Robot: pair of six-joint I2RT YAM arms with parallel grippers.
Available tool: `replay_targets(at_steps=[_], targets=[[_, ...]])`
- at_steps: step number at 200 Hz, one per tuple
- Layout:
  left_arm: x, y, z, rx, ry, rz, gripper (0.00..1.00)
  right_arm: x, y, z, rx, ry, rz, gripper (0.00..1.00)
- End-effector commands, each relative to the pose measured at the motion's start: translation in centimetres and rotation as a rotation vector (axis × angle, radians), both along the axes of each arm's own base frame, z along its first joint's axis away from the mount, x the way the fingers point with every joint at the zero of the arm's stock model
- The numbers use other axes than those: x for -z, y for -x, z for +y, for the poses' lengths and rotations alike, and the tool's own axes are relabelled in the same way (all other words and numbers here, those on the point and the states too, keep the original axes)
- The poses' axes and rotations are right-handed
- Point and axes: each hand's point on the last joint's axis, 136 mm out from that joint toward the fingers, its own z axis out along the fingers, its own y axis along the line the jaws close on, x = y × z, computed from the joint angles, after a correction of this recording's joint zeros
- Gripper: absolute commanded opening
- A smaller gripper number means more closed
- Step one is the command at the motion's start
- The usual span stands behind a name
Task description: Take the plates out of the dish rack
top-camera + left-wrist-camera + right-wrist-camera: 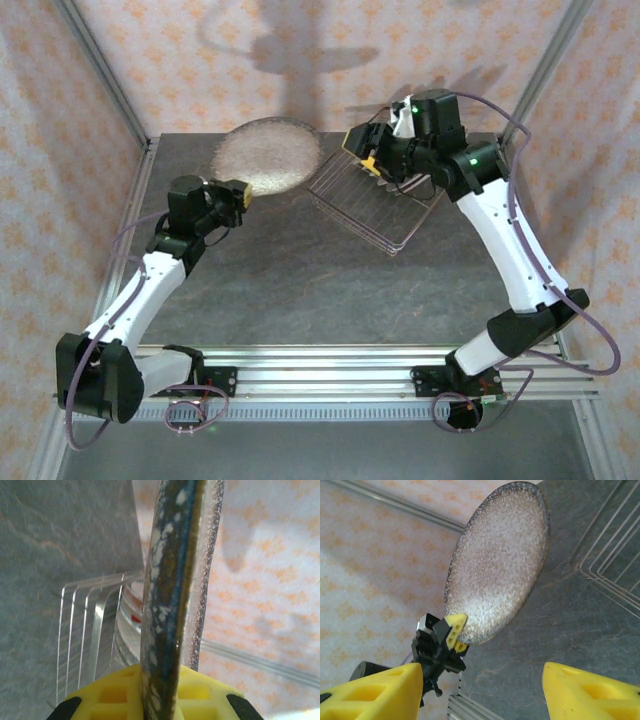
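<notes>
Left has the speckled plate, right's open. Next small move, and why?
Probably lower the left gripper to lay the plate flat on the table left of the rack. It pinches the plate's rim with the plate tilted up off the table, and the right gripper is open, off the plate.

Matching kit on both sides: the left arm (140, 290) and right arm (512, 250) show glossy white link shells between chunky black joint housings. Thin purple cables (607, 340) trail off each base at the bottom of the frame. Green lights (472, 158) glow on the right arm's black upper joints. Yellow, pocketed fingers (375, 692) tip the right gripper (482, 692), and the left gripper (235, 193) matches.
</notes>
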Motion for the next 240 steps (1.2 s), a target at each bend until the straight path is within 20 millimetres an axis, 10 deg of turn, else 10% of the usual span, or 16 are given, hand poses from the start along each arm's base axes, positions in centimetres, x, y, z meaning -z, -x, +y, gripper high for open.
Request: replay_targets(at_steps=[1,158,240], targets=[[-11.3,0.1,1.6,-0.029,-0.009,-0.439,0.00,-1.8,0.3,0.3,-0.005,0.029,-0.151,0.64],[-0.5,-3.7,9.3,-0.228,-0.246,-0.398,0.00,-1.2,3.8,6.0,-0.068,0.111,-0.805,0.80],[2.3,-7.2,12.1,-0.241,-0.218,-0.384,0.00,-0.3,3.5,7.2,-0.088,0.110,-0.794,0.84]])
